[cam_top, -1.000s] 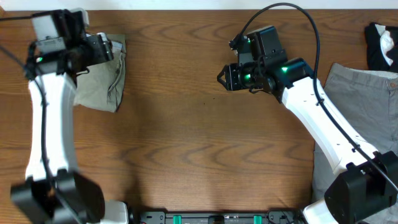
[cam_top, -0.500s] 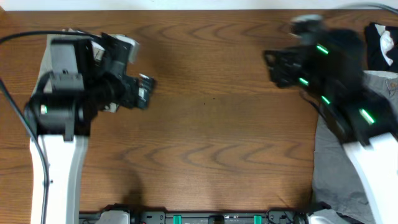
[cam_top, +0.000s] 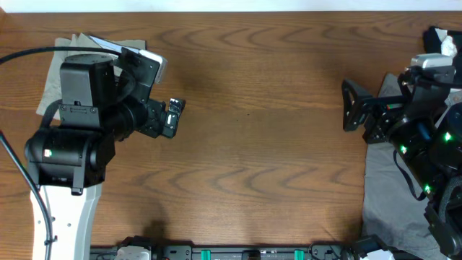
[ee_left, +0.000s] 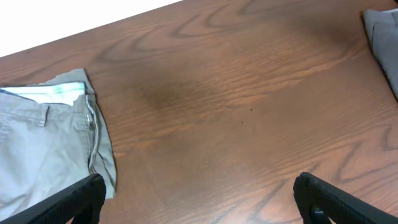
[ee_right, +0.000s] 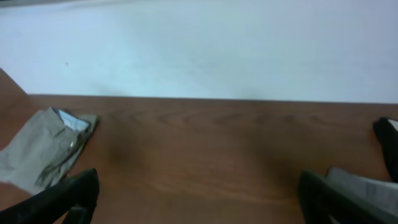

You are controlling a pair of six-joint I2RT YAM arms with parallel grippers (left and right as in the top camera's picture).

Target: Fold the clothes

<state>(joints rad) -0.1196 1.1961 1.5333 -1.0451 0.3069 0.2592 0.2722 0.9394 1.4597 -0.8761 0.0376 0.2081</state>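
The clothes, a pair of pale khaki shorts [cam_top: 49, 83], lie folded at the table's far left corner, mostly hidden under my left arm in the overhead view. In the left wrist view the shorts [ee_left: 43, 143] show a whitish lining at the waistband. My left gripper [cam_top: 172, 117] hangs open just right of them, nothing between its fingers [ee_left: 74, 199]. My right gripper [cam_top: 349, 106] is open and empty over bare wood at the right, far from the shorts [ee_right: 43, 146].
Darker grey shorts [cam_top: 382, 195] lie under my right arm along the right edge, also seen from the right wrist [ee_right: 367, 186]. A small black-and-white garment [cam_top: 442, 43] sits at the far right corner. Brown wood spans the middle of the table [cam_top: 253, 144].
My left gripper has come off the khaki shorts, swung right and opened. My right arm has pulled back from the table's middle to the right side, and its jaws have opened wide.
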